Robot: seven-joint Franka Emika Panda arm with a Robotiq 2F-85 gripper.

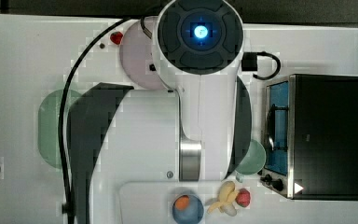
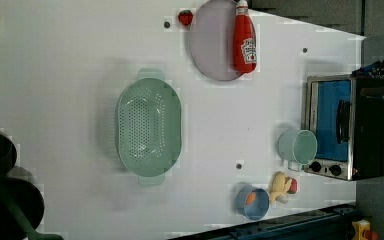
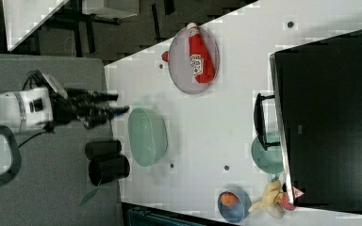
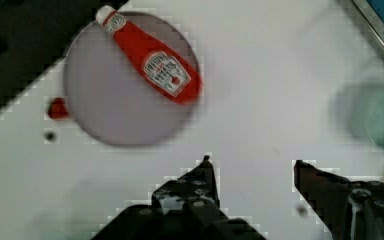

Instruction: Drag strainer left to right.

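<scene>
The strainer point(image 2: 149, 128) lies on the white surface point(image 2: 70, 75), left of centre in the left view, hollow side up with its holes showing. In the right view the strainer point(image 3: 147, 136) sits at centre-left of the frame, near the surface's edge. In the top view just a strip of it point(image 1: 51, 126) shows at the left, beside the arm.

The claw point(image 3: 119, 104) hangs off the strainer in the right view, at the left of the frame, its two dark fingers spread and holding nothing. The wrist view confirms this: the claw point(image 4: 252, 172) stands with a wide bare gap between its fingers, over open surface.

A grey-lilac plate point(image 2: 212, 42) lies at the top of the left view with a red ketchup bottle point(image 2: 244, 40) lying on it and a strawberry point(image 2: 185, 17) just beside its rim. At the left view's right stands a toaster oven point(image 2: 352, 127), with a mint cup point(image 2: 298, 147) close before it. Lower in that frame are a blue bowl point(image 2: 252, 202) holding something orange and a banana point(image 2: 280, 186) next to it.
</scene>
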